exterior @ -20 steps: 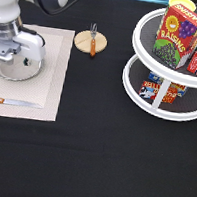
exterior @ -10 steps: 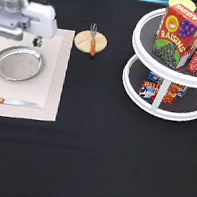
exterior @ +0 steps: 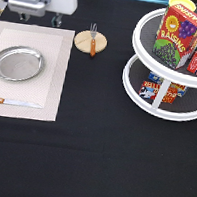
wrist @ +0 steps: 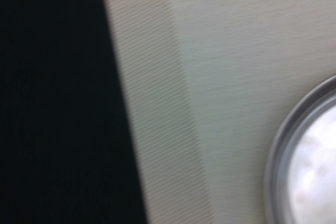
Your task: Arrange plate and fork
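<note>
The shiny silver plate (exterior: pixel 18 63) lies flat on the beige placemat (exterior: pixel 52 50) at the exterior view's left; its rim also shows in the wrist view (wrist: pixel 300 165). The fork (exterior: pixel 93 41), with silver tines and an orange-brown handle, rests on the small round wooden disc (exterior: pixel 84 40) just right of the mat. My gripper (exterior: pixel 29 14) hangs at the exterior view's top left, raised above the mat's far edge. It is open and empty, apart from the plate and well left of the fork.
A knife (exterior: pixel 12 102) with an orange-brown handle lies along the mat's near edge. A white two-tier turntable rack (exterior: pixel 161 102) with a raisin box (exterior: pixel 176 36) and other packets stands at the right. The black tablecloth (exterior: pixel 89 156) covers the rest.
My gripper has risen off the plate and moved toward the exterior view's top and right. The plate stays on the mat, now fully uncovered.
</note>
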Controlling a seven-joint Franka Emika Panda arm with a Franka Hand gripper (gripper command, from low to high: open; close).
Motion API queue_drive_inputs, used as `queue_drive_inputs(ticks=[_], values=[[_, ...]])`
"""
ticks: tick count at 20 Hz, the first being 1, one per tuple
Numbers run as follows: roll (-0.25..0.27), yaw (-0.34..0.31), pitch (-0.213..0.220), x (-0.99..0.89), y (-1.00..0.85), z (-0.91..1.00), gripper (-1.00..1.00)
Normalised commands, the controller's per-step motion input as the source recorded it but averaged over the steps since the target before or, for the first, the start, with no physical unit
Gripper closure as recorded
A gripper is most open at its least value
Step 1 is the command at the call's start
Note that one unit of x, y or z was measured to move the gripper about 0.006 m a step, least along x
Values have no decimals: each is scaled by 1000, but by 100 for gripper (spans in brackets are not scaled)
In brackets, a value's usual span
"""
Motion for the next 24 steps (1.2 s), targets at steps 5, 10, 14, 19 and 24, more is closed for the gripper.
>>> queue_drive_inputs(ticks=[5, 10, 14, 19, 24], values=[[0, 83, -36, -643, 719, -29, -100], [-3, 85, -10, -618, 709, -245, -100], [-7, 95, -25, -695, 598, -401, -100], [-1, 91, -20, -670, 313, -594, -100], [0, 109, -53, -634, 18, -617, -100]])
